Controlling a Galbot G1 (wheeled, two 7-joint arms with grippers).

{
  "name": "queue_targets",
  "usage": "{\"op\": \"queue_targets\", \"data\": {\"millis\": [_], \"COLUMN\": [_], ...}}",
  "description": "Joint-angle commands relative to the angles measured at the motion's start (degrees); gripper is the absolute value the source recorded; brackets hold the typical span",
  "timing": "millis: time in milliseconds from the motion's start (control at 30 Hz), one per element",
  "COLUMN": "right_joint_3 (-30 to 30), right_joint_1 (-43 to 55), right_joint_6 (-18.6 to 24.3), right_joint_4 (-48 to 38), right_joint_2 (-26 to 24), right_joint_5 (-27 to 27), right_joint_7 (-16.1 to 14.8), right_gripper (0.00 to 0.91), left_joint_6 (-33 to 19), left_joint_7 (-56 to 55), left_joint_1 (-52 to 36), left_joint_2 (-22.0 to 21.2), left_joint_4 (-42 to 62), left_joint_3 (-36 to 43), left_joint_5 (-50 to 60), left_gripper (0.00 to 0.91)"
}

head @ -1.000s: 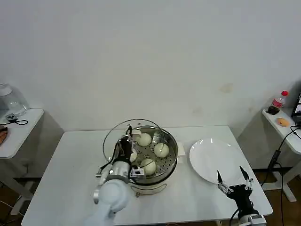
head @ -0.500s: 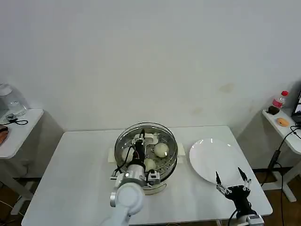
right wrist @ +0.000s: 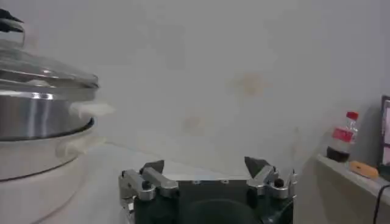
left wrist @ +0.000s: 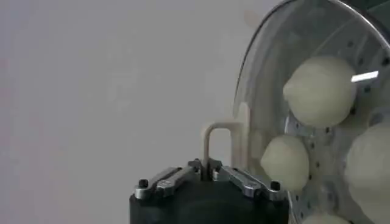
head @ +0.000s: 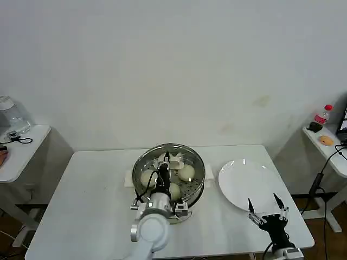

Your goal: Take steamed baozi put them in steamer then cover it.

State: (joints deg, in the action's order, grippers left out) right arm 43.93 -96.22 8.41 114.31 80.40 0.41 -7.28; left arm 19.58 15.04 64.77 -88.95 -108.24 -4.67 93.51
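The steamer (head: 196, 187) stands mid-table with the glass cover (head: 181, 151) lying level on its rim. Through the glass I see steamed baozi (head: 186, 172) on the perforated tray, also in the left wrist view as pale baozi (left wrist: 320, 91) behind the cover (left wrist: 268, 73). My left gripper (head: 166, 160) reaches in from the front and is shut on the cover's pale handle (left wrist: 214, 135); its fingers (left wrist: 205, 167) pinch the handle's loop. My right gripper (head: 265, 208) hangs open and idle at the table's front right, and its wrist view shows its jaws (right wrist: 205, 165) apart, with the steamer (right wrist: 36, 115) and cover (right wrist: 42, 70) off to one side.
A flat white plate (head: 244, 184) lies right of the steamer on the white table (head: 92, 195). Small side tables stand at far left (head: 21, 146) and far right (head: 331, 154), the right one holding a bottle (head: 323, 115). A wall is close behind.
The left gripper carried the cover from a tilt at the steamer's left side rightward and down, so it now lies flat over the steamer. The right arm barely moved.
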Motion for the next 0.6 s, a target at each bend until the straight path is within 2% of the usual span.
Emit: {"op": "queue_targets", "data": {"millis": [33,367,400,600], "right_joint_3": [-0.12,-0.21,-0.22,-0.31], "right_joint_1": [0.17,0.15,0.15,0.16], "right_joint_6": [0.05,0.17,0.16,0.17], "right_joint_4": [-0.11,-0.4,-0.39,-0.38], "right_joint_2": [-0.06,-0.11,-0.12,-0.12], "right_joint_5": [0.05,0.06,0.05,0.0], "right_joint_7": [-0.01,-0.14,-0.14,-0.18], "right_gripper": [0.907,0.907,0.907,0.907], "left_joint_6": [-0.28,-0.68,-0.7,-1.05], "left_joint_7": [-0.38,-0.62,-0.83,-0.94], "left_joint_1": [0.69,0.91,0.98,1.25], "left_joint_2": [-0.79,-1.23,-1.4,-1.35], "left_joint_4": [0.54,0.83,0.83,0.56], "left_joint_3": [0.07,-0.17,-0.18,-0.37], "left_joint_5": [1.59,1.81,1.86,1.89], "left_gripper": [0.0,0.0,0.907,0.907]}}
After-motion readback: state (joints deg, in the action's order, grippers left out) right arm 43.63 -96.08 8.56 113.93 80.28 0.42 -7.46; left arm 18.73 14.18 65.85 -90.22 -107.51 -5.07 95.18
